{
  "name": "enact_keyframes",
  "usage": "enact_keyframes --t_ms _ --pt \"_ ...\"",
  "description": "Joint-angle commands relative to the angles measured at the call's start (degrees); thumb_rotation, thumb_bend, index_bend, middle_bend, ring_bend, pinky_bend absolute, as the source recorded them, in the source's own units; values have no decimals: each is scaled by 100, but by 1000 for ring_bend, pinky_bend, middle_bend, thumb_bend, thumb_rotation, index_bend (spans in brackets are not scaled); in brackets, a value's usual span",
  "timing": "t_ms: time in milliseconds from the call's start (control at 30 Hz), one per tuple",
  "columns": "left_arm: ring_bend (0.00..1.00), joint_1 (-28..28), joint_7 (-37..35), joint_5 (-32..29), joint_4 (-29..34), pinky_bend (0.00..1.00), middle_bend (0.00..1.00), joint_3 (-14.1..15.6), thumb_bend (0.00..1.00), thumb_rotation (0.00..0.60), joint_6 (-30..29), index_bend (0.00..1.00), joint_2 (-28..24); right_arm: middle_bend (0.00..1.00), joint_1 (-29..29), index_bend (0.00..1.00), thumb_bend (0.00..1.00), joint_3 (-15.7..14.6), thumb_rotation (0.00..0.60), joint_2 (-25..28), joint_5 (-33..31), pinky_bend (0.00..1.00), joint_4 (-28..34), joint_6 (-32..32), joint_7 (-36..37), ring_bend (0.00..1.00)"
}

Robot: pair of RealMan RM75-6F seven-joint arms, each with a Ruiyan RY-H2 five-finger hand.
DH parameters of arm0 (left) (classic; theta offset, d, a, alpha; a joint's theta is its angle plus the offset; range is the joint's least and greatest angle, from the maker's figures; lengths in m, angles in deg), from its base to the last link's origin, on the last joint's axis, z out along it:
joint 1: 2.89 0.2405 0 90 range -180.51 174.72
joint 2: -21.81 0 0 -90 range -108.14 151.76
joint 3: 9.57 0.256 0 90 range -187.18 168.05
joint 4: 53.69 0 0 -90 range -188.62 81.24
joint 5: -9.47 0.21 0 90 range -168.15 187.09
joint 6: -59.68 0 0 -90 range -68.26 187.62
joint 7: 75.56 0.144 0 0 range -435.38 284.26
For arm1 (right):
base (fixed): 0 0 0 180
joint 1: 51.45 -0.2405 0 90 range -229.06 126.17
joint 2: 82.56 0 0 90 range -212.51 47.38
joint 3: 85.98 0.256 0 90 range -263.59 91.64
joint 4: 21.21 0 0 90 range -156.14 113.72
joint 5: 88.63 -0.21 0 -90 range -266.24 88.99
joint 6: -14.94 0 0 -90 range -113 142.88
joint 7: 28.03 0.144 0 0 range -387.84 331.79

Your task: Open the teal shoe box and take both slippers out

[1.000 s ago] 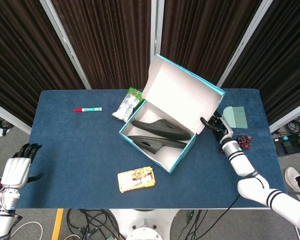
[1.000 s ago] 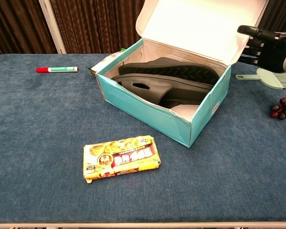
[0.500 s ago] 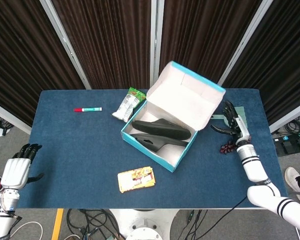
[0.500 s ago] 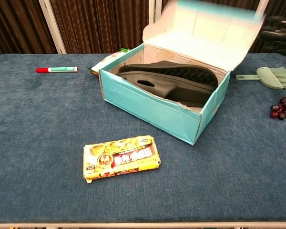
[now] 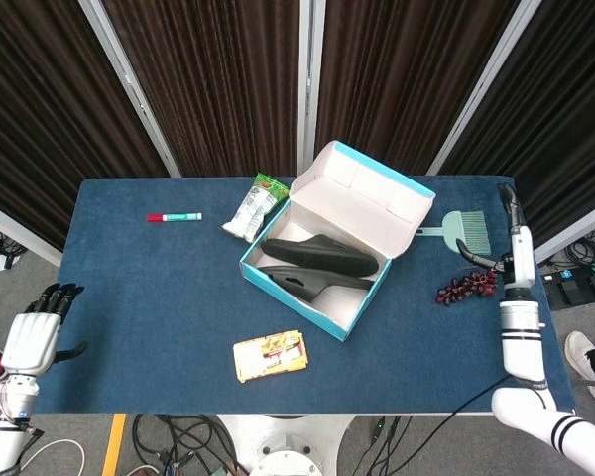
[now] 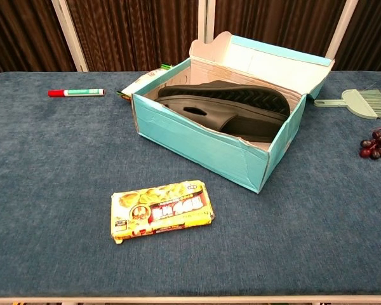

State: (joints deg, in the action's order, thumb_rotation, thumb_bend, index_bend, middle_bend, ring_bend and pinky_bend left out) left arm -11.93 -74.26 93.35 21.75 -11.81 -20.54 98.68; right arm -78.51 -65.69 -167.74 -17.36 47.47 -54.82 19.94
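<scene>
The teal shoe box (image 5: 290, 300) (image 6: 197, 143) stands at the middle of the table with its lid (image 5: 362, 198) (image 6: 267, 60) open and leaning back to the right. Inside lie two dark slippers side by side, one (image 5: 322, 255) (image 6: 241, 95) behind the other (image 5: 307, 283) (image 6: 209, 114). My right hand (image 5: 508, 223) is raised at the table's right edge, apart from the box, fingers pointing away and holding nothing. Off the table's lower left corner hangs my left hand (image 5: 38, 332), empty. The chest view shows neither hand.
A red and green marker (image 5: 174, 216) (image 6: 76, 93) lies at the back left. A green-white packet (image 5: 253, 208) sits behind the box. A yellow snack pack (image 5: 270, 356) (image 6: 162, 210) lies in front. A green brush (image 5: 466, 230) (image 6: 362, 101) and dark grapes (image 5: 466, 286) (image 6: 378, 143) lie right.
My right hand let go of the lid and drew back to the table's right edge. The lid settled lower, staying open, and the box shifted slightly. The left hand has not moved.
</scene>
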Motion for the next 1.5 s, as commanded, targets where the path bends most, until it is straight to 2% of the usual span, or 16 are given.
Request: enact_keyframes --t_ms 33,200,333,500,600,733,900,1100,1233,1500 --pt "100 8 -9 -15 -10 351 127 -6 109 600 -5 149 -10 64 -346 0 129 -58 600 -126 263 0 111 242 -479 0" --pt "100 21 -62 -36 -51 352 127 -24 110 600 -22 149 -31 116 -773 0 152 8 600 -170 238 2 283 705 -1062 0" --pt "100 23 -109 -31 -77 352 127 -25 109 600 -23 149 -42 207 -1030 14 214 -68 600 -235 429 82 328 725 -1870 4" --pt "100 5 -96 6 -59 352 127 -24 109 600 -31 149 -62 289 -1295 172 223 -265 600 -134 625 238 825 981 -2788 106" --pt "100 -8 -74 10 -30 351 127 -27 109 600 -19 149 -63 344 -1434 225 218 -429 600 12 671 278 1252 1252 -3427 155" --pt "100 -20 -71 32 -23 352 127 -15 110 600 -8 150 -48 346 -1596 249 223 -566 600 91 486 286 1621 1600 -4246 161" --pt "100 -26 -102 36 -57 352 127 -18 109 600 -8 149 -33 346 -1771 259 231 -535 600 -79 87 288 1778 1825 -4711 161" --pt "100 -21 -180 38 -103 352 127 -19 109 600 -18 149 -40 346 -1977 262 232 -524 600 -392 -245 285 1663 1911 -5253 157" --pt "100 -14 -229 30 -158 352 126 -9 109 600 -3 149 -42 343 -2097 231 224 -491 600 -652 -643 244 1520 1964 -5610 115" --pt "100 11 -416 18 -276 352 127 -24 109 600 -34 149 -58 308 -2356 182 219 -418 600 -1135 -1268 230 1264 1958 -6206 97"
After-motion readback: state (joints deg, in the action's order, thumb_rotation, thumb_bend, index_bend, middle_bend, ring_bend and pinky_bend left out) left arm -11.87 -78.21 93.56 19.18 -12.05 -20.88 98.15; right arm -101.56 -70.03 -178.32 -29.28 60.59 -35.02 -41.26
